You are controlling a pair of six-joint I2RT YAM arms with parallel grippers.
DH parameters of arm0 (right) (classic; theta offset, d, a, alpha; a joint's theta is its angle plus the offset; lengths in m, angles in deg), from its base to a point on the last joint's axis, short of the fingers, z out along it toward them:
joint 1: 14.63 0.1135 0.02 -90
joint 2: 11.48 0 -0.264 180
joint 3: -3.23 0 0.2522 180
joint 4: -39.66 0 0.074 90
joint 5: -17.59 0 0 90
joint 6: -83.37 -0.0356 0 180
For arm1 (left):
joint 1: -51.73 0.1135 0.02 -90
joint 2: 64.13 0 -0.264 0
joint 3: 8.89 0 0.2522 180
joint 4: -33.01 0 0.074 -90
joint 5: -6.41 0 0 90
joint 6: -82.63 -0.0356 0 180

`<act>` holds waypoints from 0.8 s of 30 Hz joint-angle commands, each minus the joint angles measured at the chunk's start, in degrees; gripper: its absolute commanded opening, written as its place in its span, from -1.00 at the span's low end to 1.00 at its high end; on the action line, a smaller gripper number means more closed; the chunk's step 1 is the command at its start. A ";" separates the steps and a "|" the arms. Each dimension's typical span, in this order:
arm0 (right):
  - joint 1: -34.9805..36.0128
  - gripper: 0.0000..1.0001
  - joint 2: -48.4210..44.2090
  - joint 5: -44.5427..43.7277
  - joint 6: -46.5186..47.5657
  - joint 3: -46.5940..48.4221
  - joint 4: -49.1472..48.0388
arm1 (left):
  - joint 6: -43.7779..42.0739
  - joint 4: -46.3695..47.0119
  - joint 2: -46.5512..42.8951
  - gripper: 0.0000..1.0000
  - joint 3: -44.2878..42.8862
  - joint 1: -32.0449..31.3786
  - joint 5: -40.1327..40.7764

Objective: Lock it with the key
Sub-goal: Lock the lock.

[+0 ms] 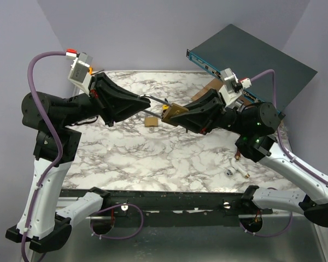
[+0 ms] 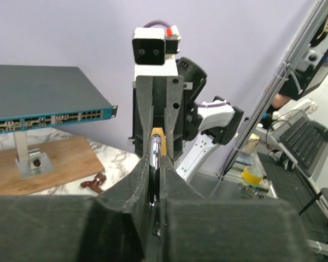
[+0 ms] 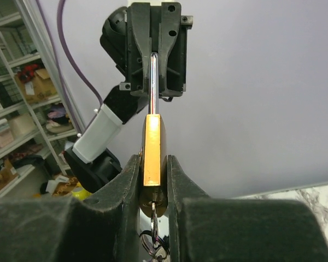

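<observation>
A brass padlock point(image 1: 175, 113) hangs in the air between my two arms above the marble table point(image 1: 153, 158). My right gripper point(image 1: 181, 115) is shut on the brass body point(image 3: 152, 153). A key point(image 3: 153, 212) sits in the keyhole at the body's near end, with a key ring below it. My left gripper point(image 1: 142, 101) is shut on the steel shackle point(image 1: 156, 101), which shows as a bright bar between the fingers in the left wrist view point(image 2: 155, 155). The shackle point(image 3: 152, 82) runs straight from the body to the left gripper.
A small cardboard-coloured piece point(image 1: 151, 121) lies on the table under the padlock. A blue network switch point(image 1: 246, 60) on a wooden board point(image 2: 38, 164) stands at the back right. A brown clip point(image 1: 238, 154) and small white parts point(image 1: 231, 172) lie near the right arm.
</observation>
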 commanded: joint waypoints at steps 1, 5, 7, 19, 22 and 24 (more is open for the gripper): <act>0.02 -0.98 -2.83 -2.55 4.55 2.81 9.71 | -8.84 -9.03 0.15 -0.66 -3.36 -0.10 -2.71; 0.01 -0.98 -6.26 -2.49 8.92 4.17 19.23 | -15.81 -16.33 -0.31 -0.37 -3.14 -0.10 -5.70; 0.00 -0.98 -8.02 -2.68 10.21 4.82 23.29 | -19.27 -20.63 -0.45 -0.36 -3.16 -0.10 -6.45; 0.00 -0.99 -8.81 1.33 14.26 10.04 37.72 | -22.98 -23.09 -2.85 -0.40 4.99 -0.19 -12.05; 0.00 -0.98 -8.23 0.58 14.93 10.26 39.00 | -23.12 -23.09 -3.57 -0.40 5.06 -0.18 -13.54; -0.01 -0.98 -8.31 -0.48 15.57 10.24 40.08 | -23.48 -23.09 -4.44 -0.37 5.35 -0.19 -14.35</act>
